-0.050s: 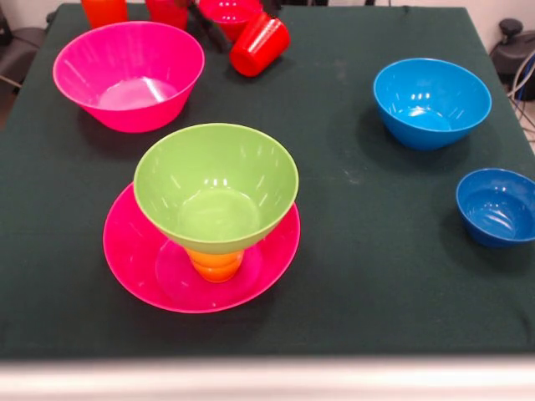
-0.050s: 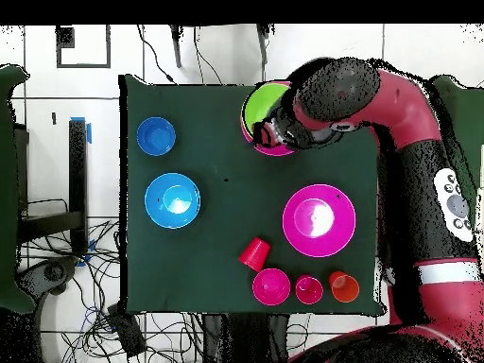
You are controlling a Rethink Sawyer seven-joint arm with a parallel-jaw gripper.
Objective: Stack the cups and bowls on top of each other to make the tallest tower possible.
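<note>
The tower stands near the table's front: a wide pink bowl, a yellow-orange cup on it, and a lime green bowl on the cup. In the overhead view the arm's end with my gripper hangs over the green bowl and hides half of it; the front view shows the gripper's fingers at the top edge. A second large pink bowl, a light blue bowl and a small dark blue bowl sit apart on the cloth. A red cup lies tipped over.
Along the far edge stand an orange cup, a red cup and a small red bowl. The table's dark green cloth ends just in front of the tower. Cables lie on the floor beside the table.
</note>
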